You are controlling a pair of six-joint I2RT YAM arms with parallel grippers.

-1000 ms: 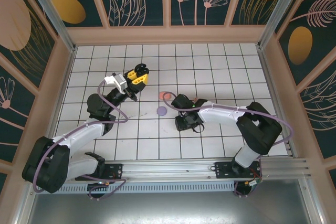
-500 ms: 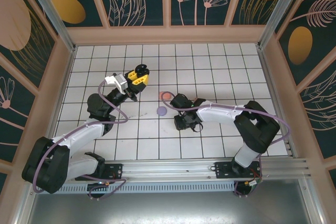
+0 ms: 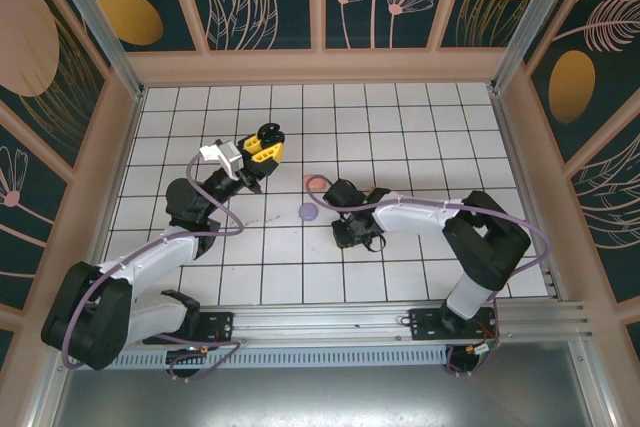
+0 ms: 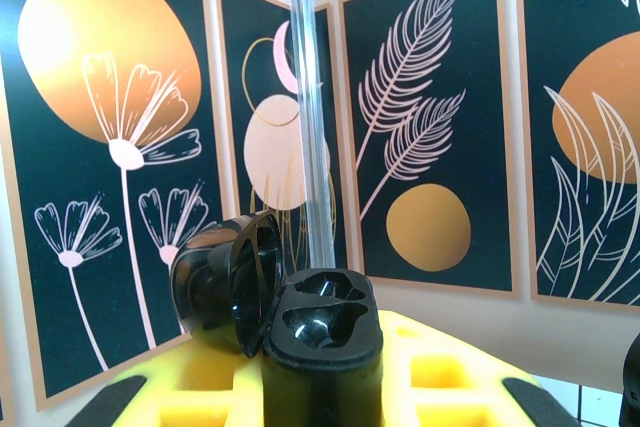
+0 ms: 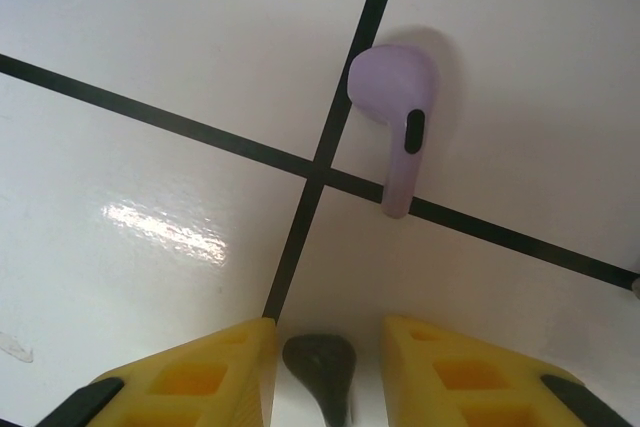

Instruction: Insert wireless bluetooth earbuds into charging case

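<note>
Two earbuds lie in front of your right gripper (image 5: 325, 337), on the white tiles near the middle of the desk (image 3: 400, 117) and a little toward its near edge. The black earbud (image 5: 320, 365) lies on a tile between the two yellow fingers (image 5: 220, 372). You can see a thin strip of tile on each side of it, so the jaws are spread and not yet pressing it. Just beyond the fingertips lies the lilac earbud (image 5: 393, 122), on its side across a dark grout line. Its rounded head points away from the gripper and its stem points back toward it. The two buds are near each other but apart.

Your left gripper (image 3: 262, 147) is raised over the left half of the desk, toward the far edge. It is pinching the black charging case (image 4: 320, 322) upright between its yellow fingers. The case lid (image 4: 225, 282) is swung open to the left in the wrist view, and both moulded sockets in the top of the case are empty.

Between the two arms, a lilac round piece (image 3: 308, 212) and a pink piece (image 3: 316, 182) rest on the tiles. You cannot tell from overhead what they are.
</note>
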